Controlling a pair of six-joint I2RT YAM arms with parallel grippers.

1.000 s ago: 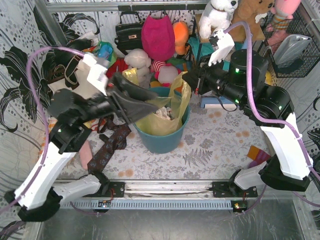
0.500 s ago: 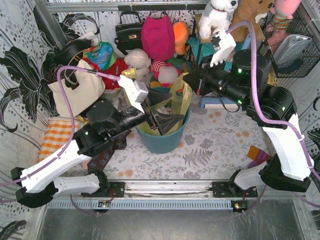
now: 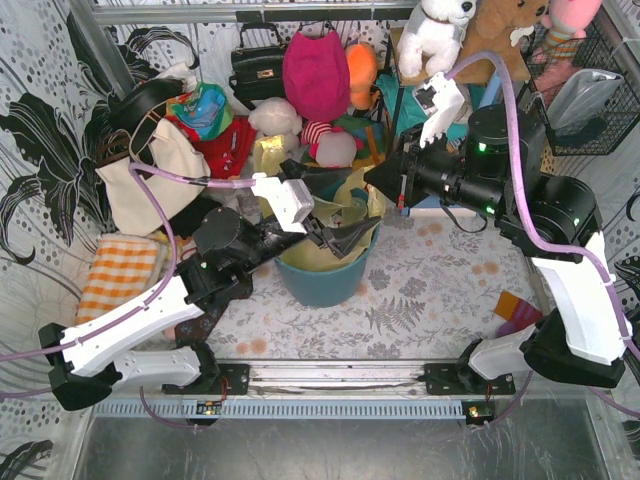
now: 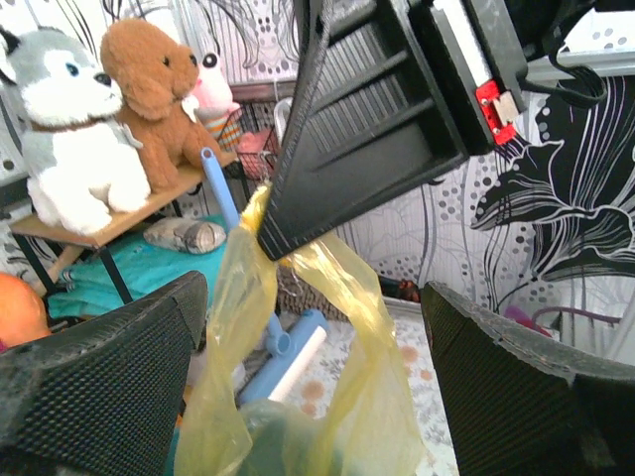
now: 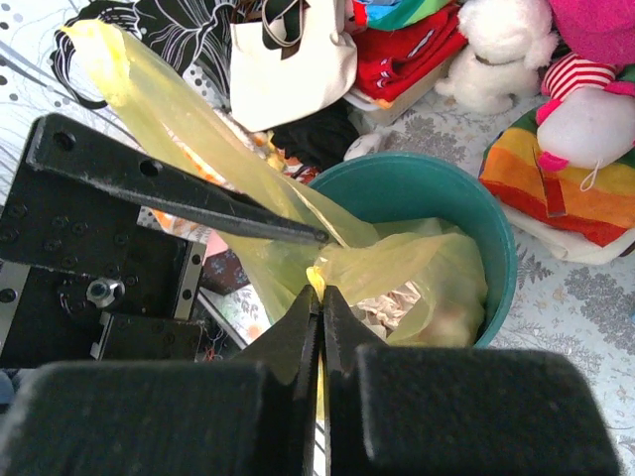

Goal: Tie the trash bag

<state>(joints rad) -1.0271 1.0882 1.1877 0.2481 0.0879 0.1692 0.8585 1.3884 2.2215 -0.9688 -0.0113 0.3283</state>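
The trash bag (image 3: 312, 256), thin yellow-green plastic with crumpled white paper (image 5: 402, 302) inside, sits in the round teal bin (image 3: 325, 285). My right gripper (image 3: 372, 180) is shut on the bag's right flap (image 5: 417, 263) above the bin's rim (image 5: 501, 248); in the right wrist view the jaws pinch the plastic (image 5: 319, 297). My left gripper (image 3: 350, 207) is open over the bin. In the left wrist view its fingers (image 4: 99, 382) stand wide on both sides of the raised yellow flap (image 4: 357, 327) without touching it. The bag's other flap (image 5: 129, 79) sticks up at the left.
A cream tote bag (image 3: 150, 185) and an orange checked cloth (image 3: 110, 275) lie at the left. Plush toys, a pink backpack (image 3: 315, 70) and a black handbag (image 3: 255, 65) crowd the back. A wire basket (image 3: 585, 90) is at the back right. A blue tube (image 4: 288, 357) lies to the right of the bin.
My left arm has swung from the left side over the bin, and its open gripper now straddles the flap that the right gripper holds. The right gripper has barely moved.
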